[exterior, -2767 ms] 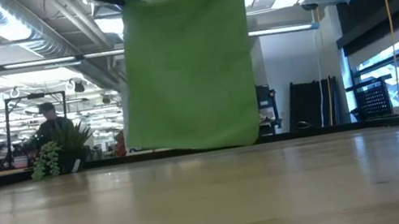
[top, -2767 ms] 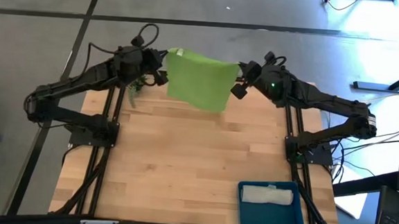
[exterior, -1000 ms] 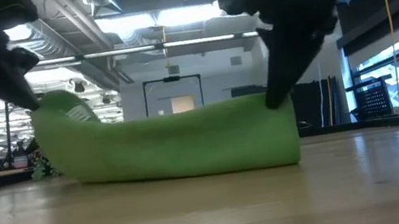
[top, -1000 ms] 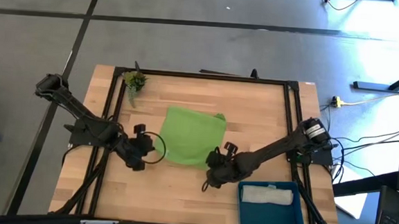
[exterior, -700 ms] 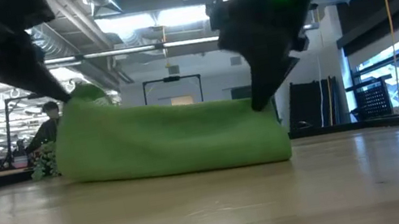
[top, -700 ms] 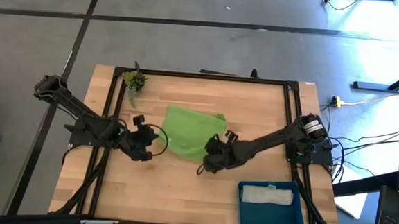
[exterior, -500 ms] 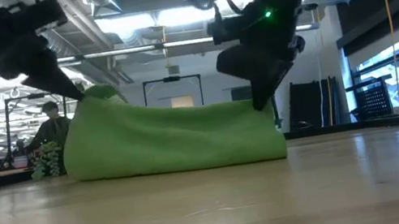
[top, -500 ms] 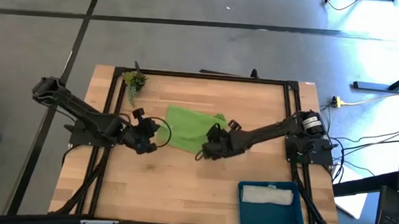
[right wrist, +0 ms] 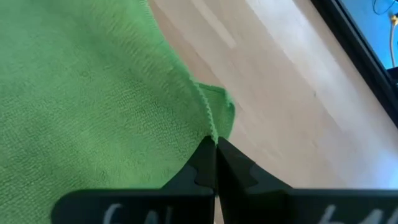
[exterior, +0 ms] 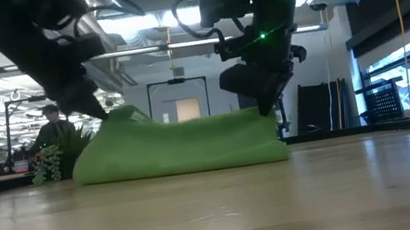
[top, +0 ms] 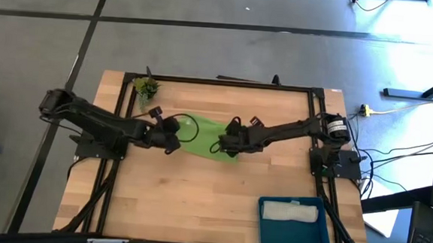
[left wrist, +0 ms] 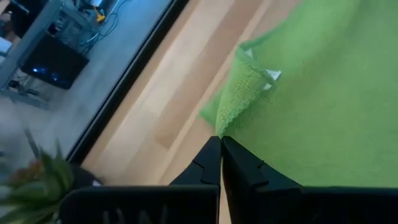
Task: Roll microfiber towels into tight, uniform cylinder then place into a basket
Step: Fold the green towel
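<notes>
Mid-surface, the lime green towel (top: 204,140) lies bunched while the left claw (top: 171,144) and right claw (top: 222,145) each pinch one of its corners shut. This looks like folding or rolling; next, likely tightening it evenly between the claws, mid-surface.

Bright overhead ceiling strips (low view), daylight glare at the high view's upper right, blurred wrist-view foregrounds
</notes>
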